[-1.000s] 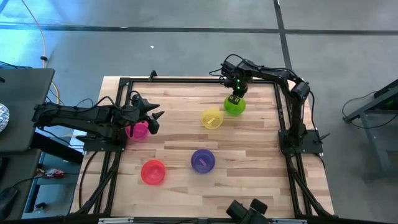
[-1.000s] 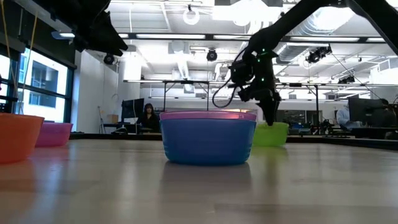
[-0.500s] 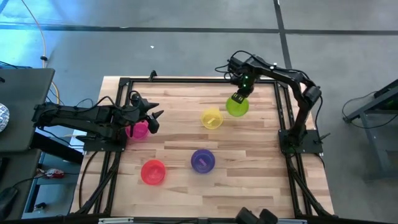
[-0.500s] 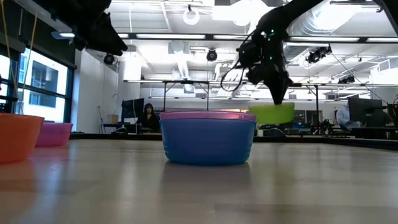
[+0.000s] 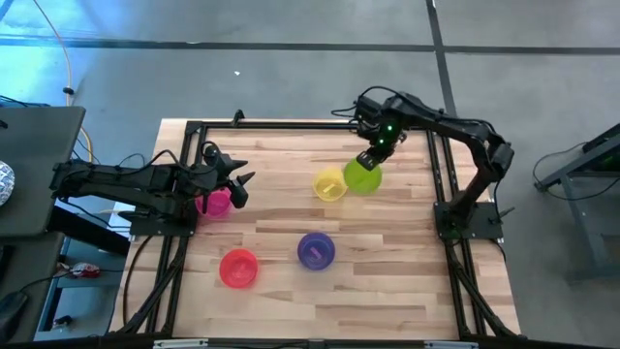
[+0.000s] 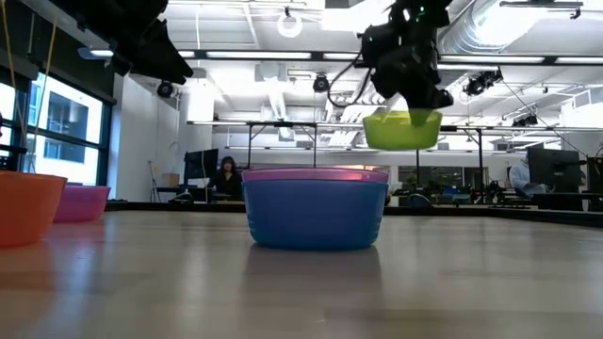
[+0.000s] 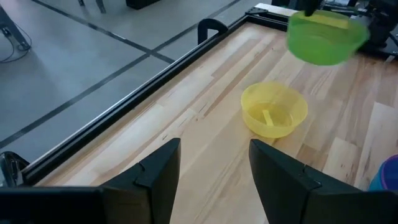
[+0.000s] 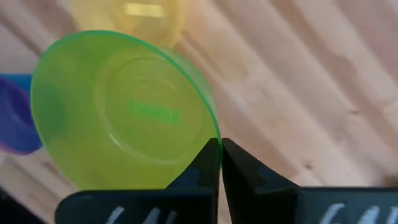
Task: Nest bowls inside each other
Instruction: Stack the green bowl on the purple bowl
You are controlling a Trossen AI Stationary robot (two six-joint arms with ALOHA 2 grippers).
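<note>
My right gripper [image 5: 371, 157] is shut on the green bowl [image 5: 362, 177], which hangs in the air [image 6: 402, 129] just right of the yellow bowl [image 5: 330, 184]. The yellow bowl stands on its base on the table [image 7: 273, 111]. The purple bowl [image 5: 315, 250] sits inside the teal blue bowl [image 6: 316, 212] near the table's middle. The red bowl [image 5: 238, 268] stands toward the near left. My left gripper [image 5: 242, 184] is open [image 7: 214, 155] at the table's left side, over the pink bowl [image 5: 215, 202]. My right gripper pinches the green bowl's rim [image 8: 214, 134] on its far right side, one finger inside the bowl and one outside. The fingers [image 8: 239, 167] come from above, pointing down. The bowl is lifted clear of the table and hangs below them, mouth up and nearly level [image 6: 402, 129].
A black frame rail [image 5: 291, 126] runs around the wooden table [image 5: 387, 281]. Bare wood lies at the near right and between the yellow and pink bowls. In the low view a person [image 6: 224, 174] sits in the room far behind the table.
My right gripper has risen, still shut on the green bowl's rim. The bowl stood on the table a second ago and now hangs clear above it, shifted a little toward the yellow bowl. The left arm has kept still.
</note>
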